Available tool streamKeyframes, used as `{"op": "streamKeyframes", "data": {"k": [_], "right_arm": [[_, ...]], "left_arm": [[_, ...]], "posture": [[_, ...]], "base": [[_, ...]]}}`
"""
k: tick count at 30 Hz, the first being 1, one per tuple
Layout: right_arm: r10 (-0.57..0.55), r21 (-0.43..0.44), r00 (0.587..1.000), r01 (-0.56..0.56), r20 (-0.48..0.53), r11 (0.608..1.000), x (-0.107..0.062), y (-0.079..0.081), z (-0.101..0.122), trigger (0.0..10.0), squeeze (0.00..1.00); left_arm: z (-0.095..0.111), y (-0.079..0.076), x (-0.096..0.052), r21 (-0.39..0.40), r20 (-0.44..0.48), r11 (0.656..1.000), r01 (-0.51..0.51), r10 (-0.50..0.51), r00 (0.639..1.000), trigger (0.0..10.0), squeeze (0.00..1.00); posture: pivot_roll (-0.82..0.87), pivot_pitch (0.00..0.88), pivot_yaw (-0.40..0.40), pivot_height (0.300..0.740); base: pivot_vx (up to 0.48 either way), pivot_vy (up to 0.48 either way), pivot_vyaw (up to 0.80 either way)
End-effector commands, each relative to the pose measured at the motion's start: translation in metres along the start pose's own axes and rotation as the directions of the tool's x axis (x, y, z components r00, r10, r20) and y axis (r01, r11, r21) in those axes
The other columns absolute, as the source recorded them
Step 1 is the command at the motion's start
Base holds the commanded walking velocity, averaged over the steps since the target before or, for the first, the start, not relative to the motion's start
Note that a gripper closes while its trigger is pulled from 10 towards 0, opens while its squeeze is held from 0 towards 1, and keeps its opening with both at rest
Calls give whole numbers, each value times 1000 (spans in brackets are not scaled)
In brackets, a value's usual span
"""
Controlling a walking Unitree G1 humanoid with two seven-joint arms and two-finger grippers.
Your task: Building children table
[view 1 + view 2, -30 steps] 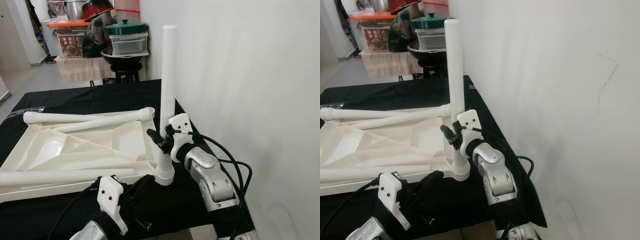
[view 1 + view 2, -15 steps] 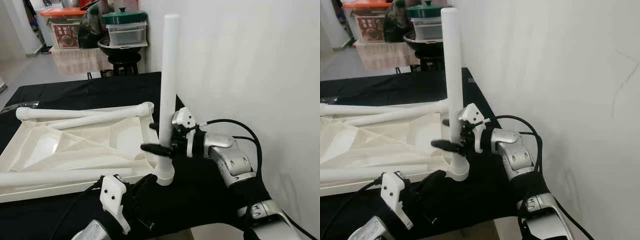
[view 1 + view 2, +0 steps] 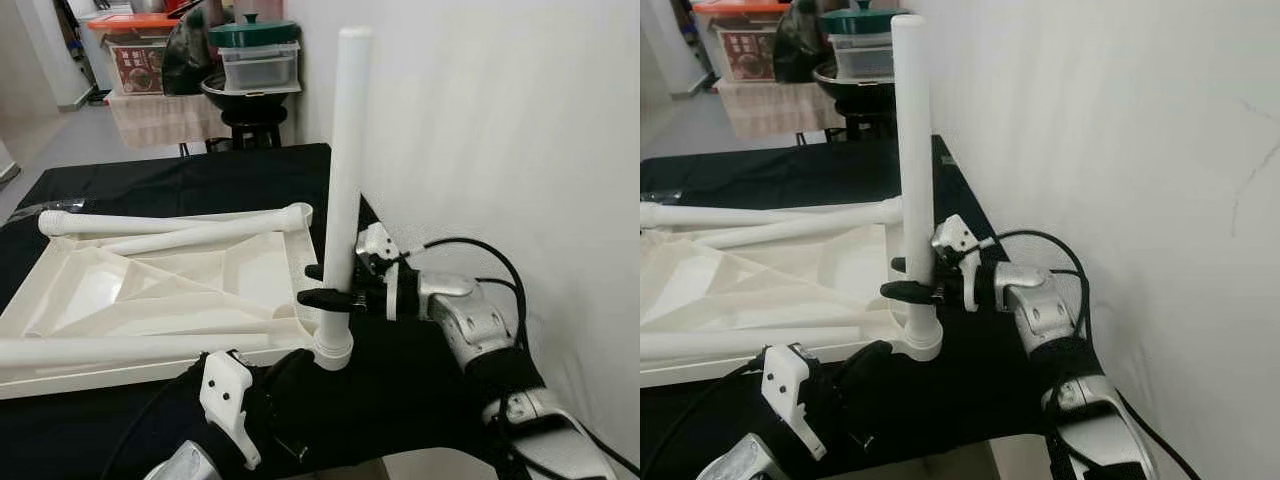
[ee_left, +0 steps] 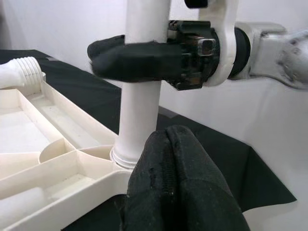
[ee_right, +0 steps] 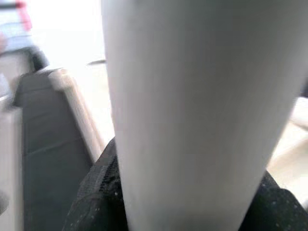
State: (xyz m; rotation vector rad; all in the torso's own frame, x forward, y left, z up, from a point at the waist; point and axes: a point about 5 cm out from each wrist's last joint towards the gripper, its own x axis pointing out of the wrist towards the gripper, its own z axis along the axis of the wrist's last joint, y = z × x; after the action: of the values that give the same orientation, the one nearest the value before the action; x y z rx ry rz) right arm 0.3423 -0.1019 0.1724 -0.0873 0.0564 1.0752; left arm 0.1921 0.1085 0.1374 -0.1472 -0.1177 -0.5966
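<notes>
Left eye view: right end effector (image 3: 330, 285) clamped around upright table leg (image 3: 345, 170), loose legs (image 3: 170, 228) on tabletop (image 3: 150, 300) alongside.

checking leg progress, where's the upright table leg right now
In the left eye view the upright leg stands in the near right corner socket of the upside-down tabletop, by the wall, with the right gripper clamped around its lower part.
</notes>
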Motion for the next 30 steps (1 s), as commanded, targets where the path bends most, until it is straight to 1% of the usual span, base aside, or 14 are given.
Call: {"op": "streamKeyframes", "data": {"k": [1,2,4,8,13,14,15,16,19,23,24,25,26,30], "right_arm": [[-181,13,978,184,-106,983,2,-1,-16,0,0],[-421,52,896,431,-145,901,4,3,-28,0,0],[-471,118,863,495,-182,861,8,22,-41,0,0],[-500,107,846,523,-188,845,14,40,-45,0,0],[-512,75,840,530,-180,844,15,26,-41,0,0],[-509,79,842,528,-179,846,15,21,-40,10000,0],[-509,79,842,528,-179,846,15,21,-40,10000,0],[-500,88,849,519,-169,850,14,18,-35,10000,1000],[-470,94,870,486,-151,869,14,16,-29,10000,1000],[-202,47,979,203,-24,978,18,14,7,10000,988],[-143,21,990,143,-18,989,18,14,11,10000,282],[-143,21,990,143,-18,989,18,14,11,10000,282],[-88,-16,996,88,-11,996,17,13,14,10000,0],[153,-79,988,-153,-7,985,14,10,25,10000,0]], "left_arm": [[-1,1,-2,5,-5,1000,-1,1,1000,10000,0],[-1,1,-3,6,-6,1000,-1,1,1000,10000,0],[-1,2,-3,7,-6,1000,-2,2,1000,10000,0],[-2,3,-2,8,-9,1000,-3,3,1000,10000,0],[-3,3,0,7,-12,1000,4,-4,1000,10000,0],[-2,3,0,9,-10,1000,3,-3,1000,10000,0],[-2,3,0,9,-10,1000,3,-3,1000,10000,0],[-2,3,1,12,-6,1000,-5,5,1000,10000,0],[-2,4,1,15,-4,1000,-11,11,1000,10000,0],[-1,3,2,12,-5,1000,-5,5,1000,10000,0],[-1,3,2,11,-5,1000,-4,4,1000,10000,0],[-1,3,2,11,-5,1000,-4,4,1000,10000,0],[-1,3,2,11,-6,1000,-3,3,1000,10000,0],[-1,3,2,11,-7,1000,-1,2,1000,10000,0]], "posture": [[42,0,-37,740],[43,0,-36,740],[48,0,-32,740],[37,0,-18,740],[40,0,-29,740],[40,0,-30,740],[40,0,-30,740],[41,0,-31,740],[42,0,-29,740],[42,0,-29,740],[42,0,-29,740],[42,0,-29,740],[43,0,-26,740],[49,0,-27,740]], "base": [[0,0,0],[0,0,0],[0,0,0],[0,0,0],[0,0,0],[0,0,0],[0,0,0],[0,0,0],[0,0,0],[0,0,0],[0,0,0],[0,0,0],[0,0,0],[0,0,0]]}}
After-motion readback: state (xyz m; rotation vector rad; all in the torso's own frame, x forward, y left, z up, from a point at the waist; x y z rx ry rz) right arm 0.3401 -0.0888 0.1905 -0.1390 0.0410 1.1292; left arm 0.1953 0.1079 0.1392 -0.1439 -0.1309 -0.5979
